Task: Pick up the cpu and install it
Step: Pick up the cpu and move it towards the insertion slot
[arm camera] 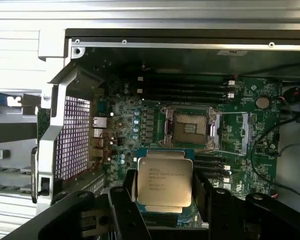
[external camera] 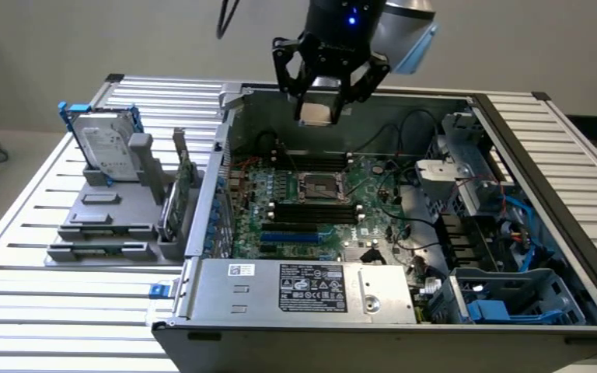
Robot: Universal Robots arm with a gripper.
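cpu [external camera: 316,115] is off the worktop [external camera: 29,303], in the air and clamped in the gripper [external camera: 325,98]. Jaws are closed on it from two opposite sides.

Exterior view:
- cpu hangs over the open computer case [external camera: 382,346], near its back wall, at 12 o'clock from the socket [external camera: 317,186]. Well clear of the green motherboard [external camera: 376,229], touching nothing but the jaws.
- Socket sits mid-board. Black memory slots [external camera: 314,210] lie just beside it at 6 o'clock, with more at 12 o'clock.
- Power supply [external camera: 309,287] with its label sits at 6 o'clock in the case; blue drive cage [external camera: 516,299] is at 4 o'clock.
- Hard drive [external camera: 102,144] stands upright in a grey holder [external camera: 102,225] on the slatted worktop, at 9 o'clock from the case and well apart from the gripper.

Wrist view:
- cpu [arm camera: 165,172] sits between the two dark fingers [arm camera: 124,210] of the gripper [arm camera: 165,187]. Silvery printed lid faces the camera, and the green edge shows around it.
- Socket [arm camera: 190,127] is visible past the cpu, apart from it, with a metal frame around it and the contact field exposed.
- Memory slots [arm camera: 190,86] flank the socket, and the motherboard [arm camera: 125,120] spreads around both.
- Perforated grille [arm camera: 72,137] is on the case wall, to one side of the board.
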